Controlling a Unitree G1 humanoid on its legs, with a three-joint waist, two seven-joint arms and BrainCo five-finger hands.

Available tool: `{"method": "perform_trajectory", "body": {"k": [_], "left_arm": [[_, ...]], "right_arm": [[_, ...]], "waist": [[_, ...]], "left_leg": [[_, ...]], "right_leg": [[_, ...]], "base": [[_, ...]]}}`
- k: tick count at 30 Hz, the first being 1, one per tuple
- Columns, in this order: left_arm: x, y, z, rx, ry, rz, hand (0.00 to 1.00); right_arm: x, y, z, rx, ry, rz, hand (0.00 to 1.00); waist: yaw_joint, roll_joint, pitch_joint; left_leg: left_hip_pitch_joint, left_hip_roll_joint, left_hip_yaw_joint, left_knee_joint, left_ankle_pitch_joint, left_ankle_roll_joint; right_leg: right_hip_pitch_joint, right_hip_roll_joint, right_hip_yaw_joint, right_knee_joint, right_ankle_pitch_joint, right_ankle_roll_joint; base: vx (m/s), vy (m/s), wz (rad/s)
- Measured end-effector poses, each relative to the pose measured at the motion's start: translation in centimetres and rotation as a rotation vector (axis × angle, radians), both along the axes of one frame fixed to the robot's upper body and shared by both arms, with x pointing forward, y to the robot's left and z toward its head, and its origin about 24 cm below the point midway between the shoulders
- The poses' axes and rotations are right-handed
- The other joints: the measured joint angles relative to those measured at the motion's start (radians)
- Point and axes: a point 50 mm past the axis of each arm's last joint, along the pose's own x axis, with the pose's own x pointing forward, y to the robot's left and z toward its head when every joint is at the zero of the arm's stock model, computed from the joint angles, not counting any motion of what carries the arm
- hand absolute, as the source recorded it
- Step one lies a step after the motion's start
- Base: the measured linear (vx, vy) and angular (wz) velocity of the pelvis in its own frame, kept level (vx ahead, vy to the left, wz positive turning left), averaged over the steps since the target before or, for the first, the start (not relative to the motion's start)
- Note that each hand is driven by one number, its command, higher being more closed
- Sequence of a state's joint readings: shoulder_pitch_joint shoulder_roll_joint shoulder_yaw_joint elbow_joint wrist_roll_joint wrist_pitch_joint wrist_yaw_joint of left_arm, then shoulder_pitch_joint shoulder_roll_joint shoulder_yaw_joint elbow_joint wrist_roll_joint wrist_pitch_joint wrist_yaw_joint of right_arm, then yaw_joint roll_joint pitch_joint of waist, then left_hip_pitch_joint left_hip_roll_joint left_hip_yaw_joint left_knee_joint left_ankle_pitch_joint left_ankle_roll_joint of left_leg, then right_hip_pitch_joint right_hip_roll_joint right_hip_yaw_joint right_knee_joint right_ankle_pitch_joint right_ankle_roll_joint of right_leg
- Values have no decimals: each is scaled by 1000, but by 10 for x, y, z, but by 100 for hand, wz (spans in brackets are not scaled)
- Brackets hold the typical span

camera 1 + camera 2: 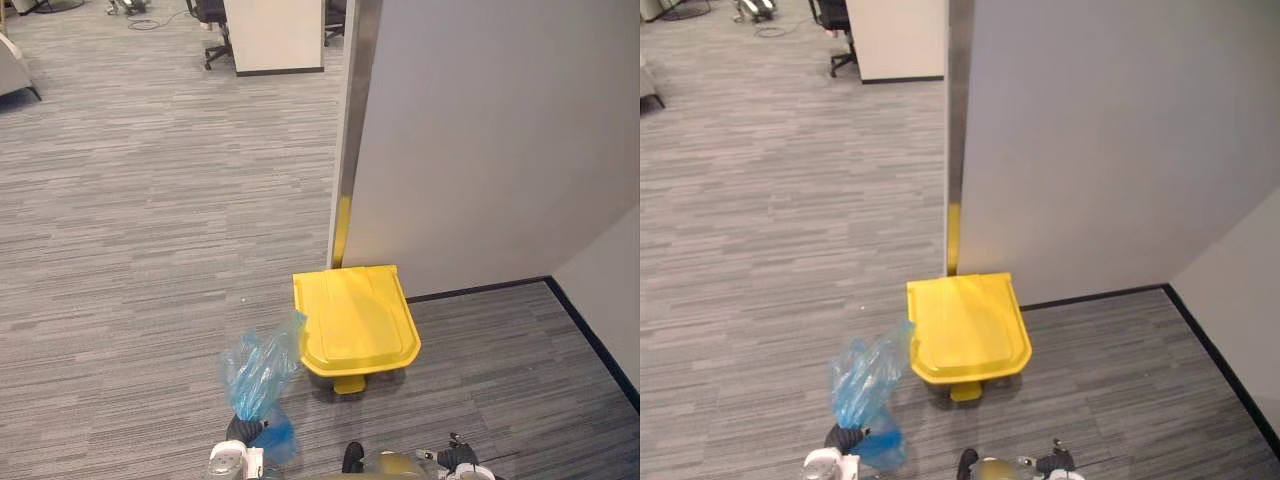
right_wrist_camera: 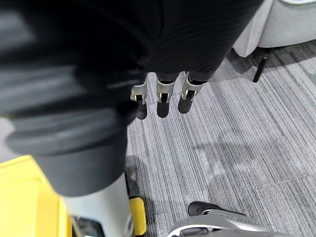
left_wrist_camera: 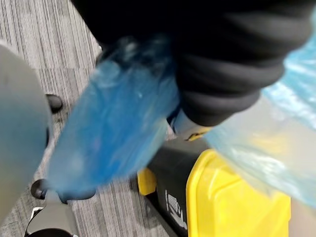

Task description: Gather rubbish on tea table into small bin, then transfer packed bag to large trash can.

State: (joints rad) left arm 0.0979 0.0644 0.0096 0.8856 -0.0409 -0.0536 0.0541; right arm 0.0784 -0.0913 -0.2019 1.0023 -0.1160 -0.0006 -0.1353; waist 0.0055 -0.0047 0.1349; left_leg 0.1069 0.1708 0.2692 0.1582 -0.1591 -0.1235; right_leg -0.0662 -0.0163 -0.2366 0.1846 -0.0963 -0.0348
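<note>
We see a striped grey carpet floor (image 1: 150, 250) with a grey partition wall (image 1: 480, 140) rising from it. At the wall's foot stands the large trash can (image 1: 355, 320), its yellow lid down and its yellow pedal (image 1: 349, 385) towards us. Just beside the can's left edge hangs the crumpled blue rubbish bag (image 1: 262, 365), off the floor. Its neck is bunched in our left hand (image 1: 245, 432), fingers clamped on it. Our right hand (image 2: 162, 101) hangs with fingers straight, holding nothing.
</note>
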Motion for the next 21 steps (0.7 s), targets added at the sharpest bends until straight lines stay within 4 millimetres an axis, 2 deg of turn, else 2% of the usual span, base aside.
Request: {"method": "perform_trajectory", "body": {"k": [2, 7, 11, 13, 14, 15, 16, 17, 18, 20, 21], "left_arm": [[1, -1, 0, -2, -2, -3, 100], [0, -1, -1, 2, 9, -21, 100], [2, 4, -1, 23, 12, -31, 100], [13, 13, 3, 56, -8, -43, 100], [16, 16, 5, 65, -17, -43, 100], [18, 18, 7, 68, -32, -30, 100], [16, 24, 8, 83, -30, -26, 100], [16, 28, 10, 98, -41, -23, 100], [15, 29, 9, 101, -38, -14, 100], [4, 17, 4, 63, -16, 2, 100], [1, 14, 3, 54, -9, 5, 100]], "right_arm": [[0, -2, 0, -2, -2, -11, 0], [2, -5, 1, -10, -7, -8, 0], [25, 4, 6, -4, -55, 41, 0], [31, 9, 8, 4, -71, 62, 0], [31, 9, 7, 3, -68, 69, 0], [35, 8, 9, -2, -80, 69, 0], [32, 7, 8, -3, -70, 68, 0], [23, 10, 4, 7, -46, 62, 0], [20, 10, 3, 9, -35, 60, 0], [16, 1, 3, -13, -23, 54, 0], [16, 0, 4, -16, -23, 53, 0]], "waist": [[-5, 13, 1], [-7, 24, 9], [-7, 4, 32], [-17, -21, 46], [-14, -20, 46], [-8, -1, 57], [-10, -14, 46], [-11, -40, 38], [-9, -44, 37], [4, 1, 13], [6, 9, 8]], "left_leg": [[5, -7, -1, -40, 6, -1], [17, -36, 1, -119, 39, 8], [-22, -58, 49, -100, 44, 17], [-70, -73, 55, -61, 44, 27], [-70, -70, 64, -62, 47, 33], [-73, -44, 74, -68, 51, 39], [-67, -56, 61, -71, 47, 43], [-52, -75, 40, -79, 48, 39], [-41, -75, 31, -81, 49, 33], [-54, -44, 21, -90, 64, 31], [-59, -42, 24, -92, 66, 32]], "right_leg": [[13, 2, -5, -48, 47, -1], [9, -2, 9, -104, 102, 10], [-103, -28, 62, 9, 90, 26], [-152, -50, 78, 39, 100, 29], [-148, -44, 85, 14, 119, 57], [-166, -51, 73, 152, 40, 32], [-163, -85, 61, 317, -67, 39], [-98, -102, 71, 263, -140, 86], [-70, -87, 76, 209, -149, 42], [-17, -32, 70, 49, -63, 41], [-13, -26, 75, 30, -49, 41]], "base": [[-19, 90, 6], [-46, 68, -6], [-104, 32, -38], [-176, -13, -10], [-121, -3, -12], [-90, 2, 5], [-58, -45, 27], [-25, -86, 34], [-1, -87, 28], [11, -24, -9], [47, -10, -25]]}}
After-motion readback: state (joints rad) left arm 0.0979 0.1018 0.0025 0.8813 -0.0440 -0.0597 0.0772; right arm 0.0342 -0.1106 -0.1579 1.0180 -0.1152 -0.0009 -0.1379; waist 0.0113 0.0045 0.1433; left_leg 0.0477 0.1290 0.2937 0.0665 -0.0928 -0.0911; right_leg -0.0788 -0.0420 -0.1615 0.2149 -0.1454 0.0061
